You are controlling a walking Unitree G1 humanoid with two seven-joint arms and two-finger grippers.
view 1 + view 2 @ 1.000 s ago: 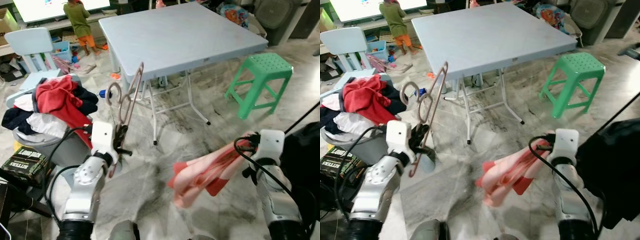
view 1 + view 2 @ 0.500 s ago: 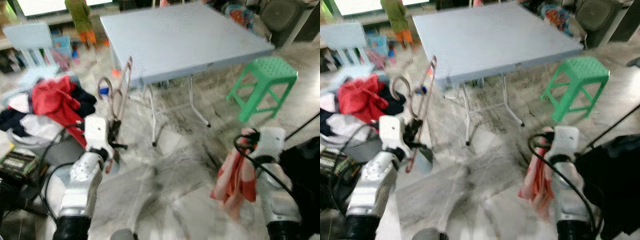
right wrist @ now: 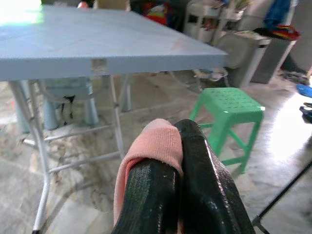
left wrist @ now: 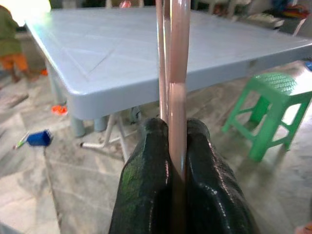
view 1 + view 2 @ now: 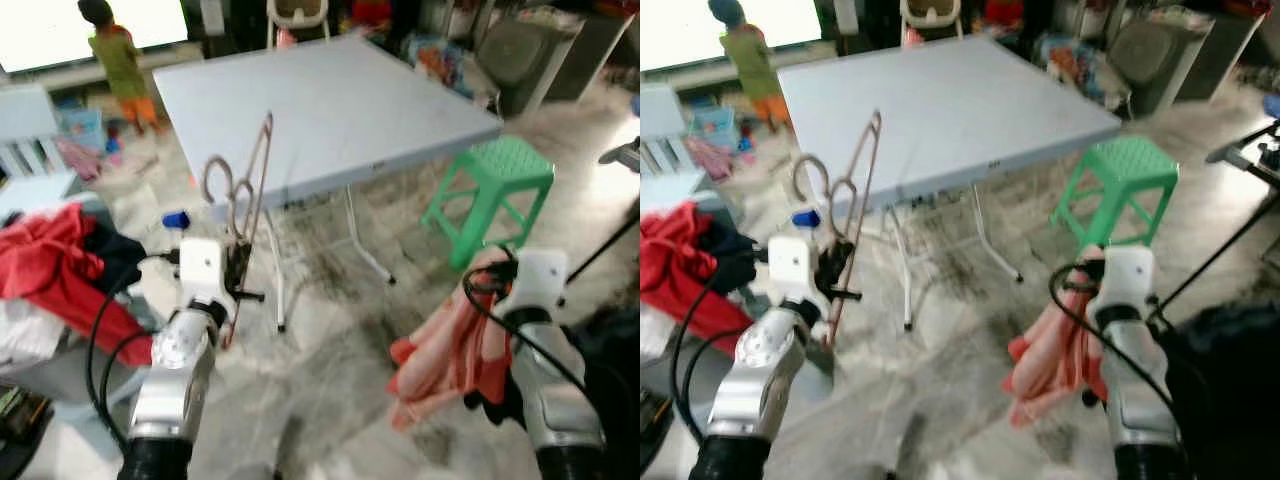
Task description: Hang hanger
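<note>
Clearly, the left gripper [image 4: 176,146] has its two black fingers [image 4: 146,180] pressed together on the pinkish hanger [image 5: 250,180], pinching its thin bars between them with no gap showing. That hanger stands nearly upright above the gripper, its hook [image 5: 218,180] curling up beside the bars, in front of the near edge of the grey folding table [image 5: 330,100].

On the other side, the right gripper [image 3: 176,161] is clamped on a salmon-pink cloth [image 5: 450,350]; a fold of it wraps over the tip of the left finger, and the rest hangs loose below the wrist over the marble-patterned floor [image 5: 330,380].

A green plastic stool [image 5: 490,190] stands just beside the table's right corner. A heap of clothes [image 5: 50,280], with a red garment on top, lies to the robot's left. A person in a green top and orange shorts [image 5: 115,65] stands beyond the table's far left corner, near a bright screen. A small pale label sits on the table's edge [image 3: 99,63], but nothing on it can be read.
</note>
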